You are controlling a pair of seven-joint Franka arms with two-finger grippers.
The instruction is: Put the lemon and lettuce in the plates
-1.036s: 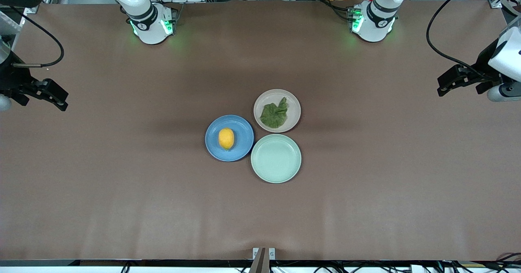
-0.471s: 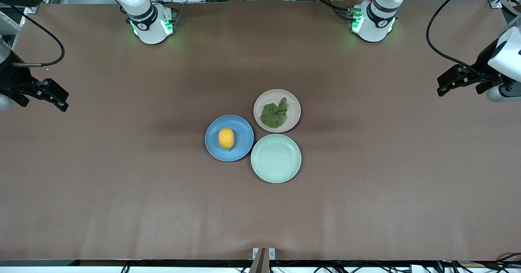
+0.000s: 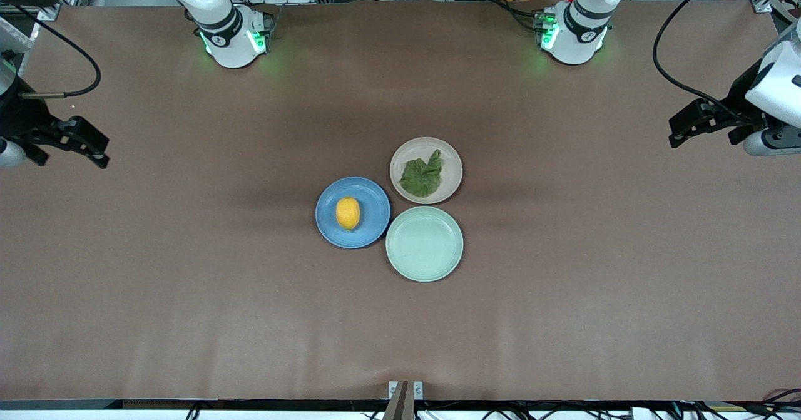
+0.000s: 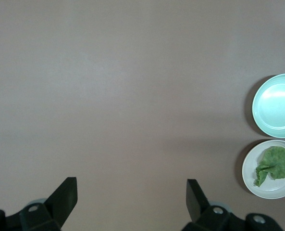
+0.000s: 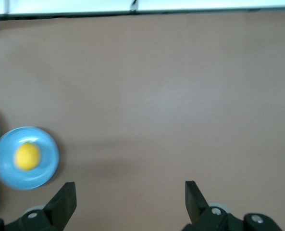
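Observation:
The lemon [image 3: 348, 213] lies in the blue plate [image 3: 373, 196] at the table's middle. The lettuce [image 3: 422, 176] lies in the beige-pink plate [image 3: 452, 158], beside the blue plate and farther from the front camera. My left gripper [image 3: 674, 135] is open and empty, up over the left arm's end of the table. My right gripper [image 3: 97, 149] is open and empty over the right arm's end. The left wrist view shows its open gripper [image 4: 131, 188], the lettuce [image 4: 274, 163] and its plate [image 4: 251, 179]. The right wrist view shows its open gripper [image 5: 130, 190], the lemon [image 5: 27, 156] and the blue plate [image 5: 47, 144].
A pale mint-green plate [image 3: 424, 243] with nothing in it touches both other plates, nearer to the front camera; it also shows in the left wrist view [image 4: 277, 105]. The brown table [image 3: 188, 282] is bare around the plates.
Both grippers have shifted slightly over their ends of the table. The lemon, the lettuce and the plates have not moved.

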